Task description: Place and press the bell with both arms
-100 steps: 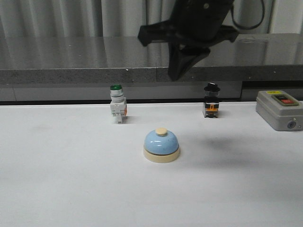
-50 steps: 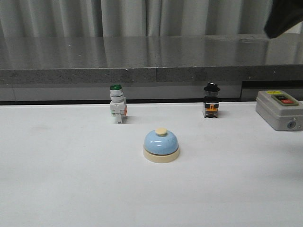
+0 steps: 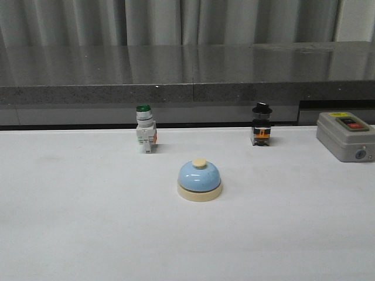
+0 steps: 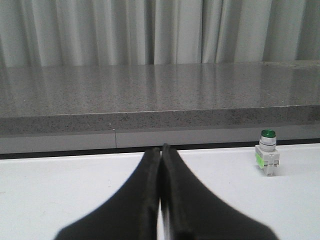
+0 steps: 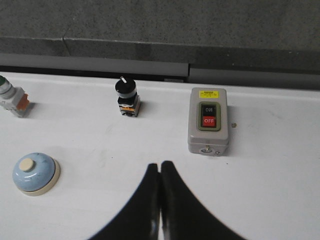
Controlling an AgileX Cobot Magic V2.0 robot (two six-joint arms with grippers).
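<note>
The bell (image 3: pixel 200 180) is sitting upright at center frame on the white table (image 3: pixel 88 234), nothing touching it. Left gripper (image 4: pixel 160 150) and right gripper (image 5: pixel 159 165) are both showing fingers pressed together, gripping nothing.

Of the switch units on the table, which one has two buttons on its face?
The grey box at the table's right edge: it carries a dark ON button above a red OFF one. The green-capped switch and black-capped switch each have one cap.
</note>
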